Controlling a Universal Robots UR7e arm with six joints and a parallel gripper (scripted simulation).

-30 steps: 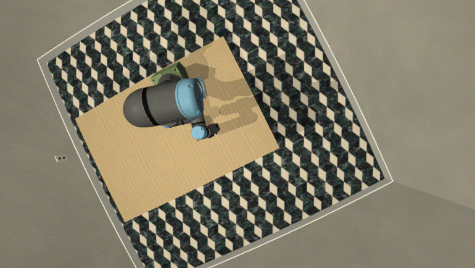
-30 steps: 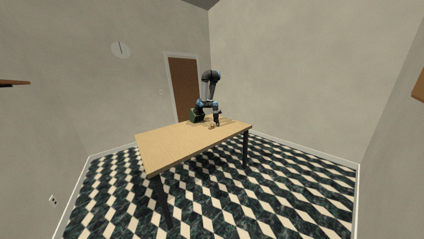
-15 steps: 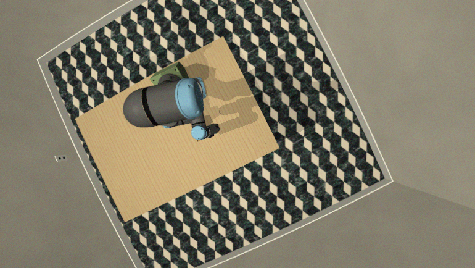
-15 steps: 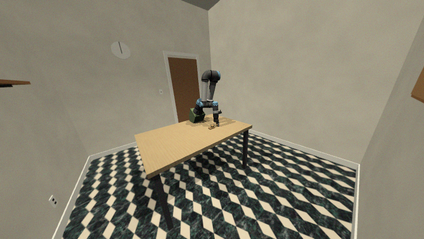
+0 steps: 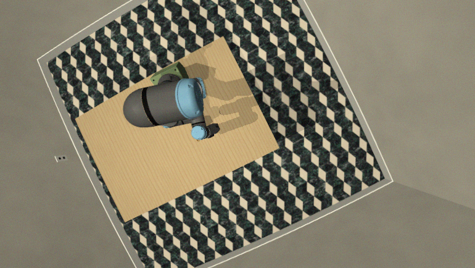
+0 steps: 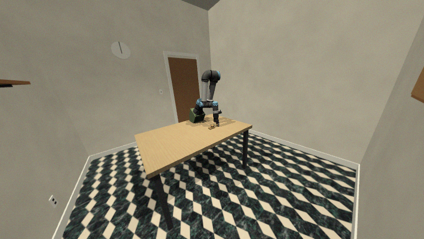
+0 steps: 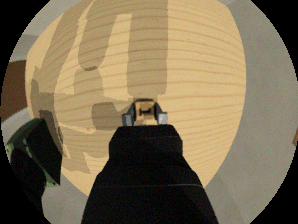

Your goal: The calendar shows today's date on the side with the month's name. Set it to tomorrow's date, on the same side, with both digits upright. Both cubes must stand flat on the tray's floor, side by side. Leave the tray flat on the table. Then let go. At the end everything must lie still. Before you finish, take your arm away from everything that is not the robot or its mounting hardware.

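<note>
In the wrist view my gripper [image 7: 145, 107] points straight down at the wooden table [image 7: 200, 75]. Its two grey fingers stand against the two sides of a small tan cube [image 7: 145, 108] with a dark mark on its top face. The digit cannot be read. In the exterior view the gripper [image 6: 217, 124] reaches down to a small tan calendar [image 6: 211, 126] near the table's far right end. The tray, the month's name and the second cube are too small or hidden to make out. In the top view the arm's wrist [image 5: 202, 131] covers the calendar.
The arm's green base [image 5: 168, 71] [image 6: 195, 115] [image 7: 30, 145] stands at the table's far edge, close to the left of the gripper. The table [image 5: 149, 166] [image 6: 178, 142] stretches long toward the near side. Its right edge lies a short way past the gripper.
</note>
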